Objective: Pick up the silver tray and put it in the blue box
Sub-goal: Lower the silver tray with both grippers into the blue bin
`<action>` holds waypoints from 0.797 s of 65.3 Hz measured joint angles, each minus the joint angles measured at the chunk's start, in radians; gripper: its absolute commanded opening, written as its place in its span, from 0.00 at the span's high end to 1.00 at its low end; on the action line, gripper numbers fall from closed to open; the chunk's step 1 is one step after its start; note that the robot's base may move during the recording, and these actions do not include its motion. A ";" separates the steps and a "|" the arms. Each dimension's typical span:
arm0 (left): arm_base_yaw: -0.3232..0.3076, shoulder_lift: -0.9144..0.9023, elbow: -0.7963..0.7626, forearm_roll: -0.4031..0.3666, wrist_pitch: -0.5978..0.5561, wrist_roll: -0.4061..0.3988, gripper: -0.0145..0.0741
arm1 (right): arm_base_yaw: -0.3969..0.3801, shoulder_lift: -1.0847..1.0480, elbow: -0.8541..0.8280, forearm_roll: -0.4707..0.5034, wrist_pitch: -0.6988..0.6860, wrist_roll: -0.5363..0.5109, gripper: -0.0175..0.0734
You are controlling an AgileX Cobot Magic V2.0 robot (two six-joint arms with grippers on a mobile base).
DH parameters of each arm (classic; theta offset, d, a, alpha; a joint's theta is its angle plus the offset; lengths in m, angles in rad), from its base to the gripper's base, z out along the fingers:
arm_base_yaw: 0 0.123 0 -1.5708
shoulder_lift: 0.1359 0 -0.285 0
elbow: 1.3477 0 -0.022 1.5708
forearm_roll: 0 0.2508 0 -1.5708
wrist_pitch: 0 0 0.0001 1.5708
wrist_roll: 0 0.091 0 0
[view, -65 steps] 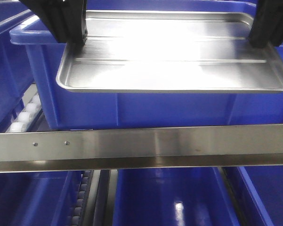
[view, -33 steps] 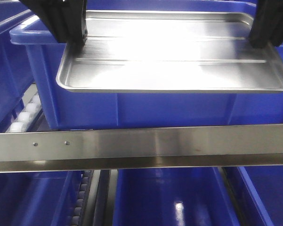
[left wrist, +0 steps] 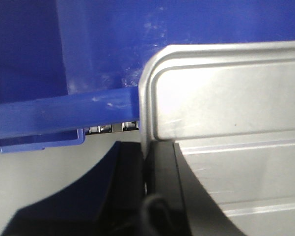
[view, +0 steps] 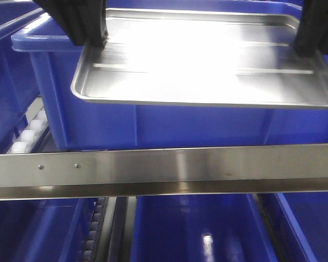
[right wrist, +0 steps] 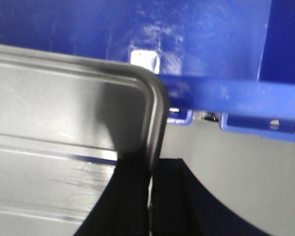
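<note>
Blue box (view: 98,125) fills the middle of the front view. Silver tray (view: 207,71) sits across its near rim: far corners over the box's inside, near edge overhanging the front wall. I cannot tell whether it touches the rim.

Left gripper (left wrist: 146,169) is clamped on the tray's left lip and right gripper (right wrist: 149,172) on the right lip.

I judge this mid-carry, with the tray not yet placed. Next I need to move it forward until the whole tray clears the rim, keep it level, lower it, then let go on both sides.
</note>
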 measured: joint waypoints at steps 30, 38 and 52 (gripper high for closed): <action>0.002 0.033 -0.319 0.125 0.027 0.113 0.95 | -0.002 -0.010 -0.322 -0.106 0.104 -0.067 0.74; 0.022 0.112 -0.439 0.142 0.013 0.134 0.95 | -0.030 -0.006 -0.388 -0.147 0.089 -0.075 0.74; 0.078 0.315 -0.601 0.138 -0.042 0.149 0.95 | -0.141 0.103 -0.432 -0.146 0.043 -0.084 0.74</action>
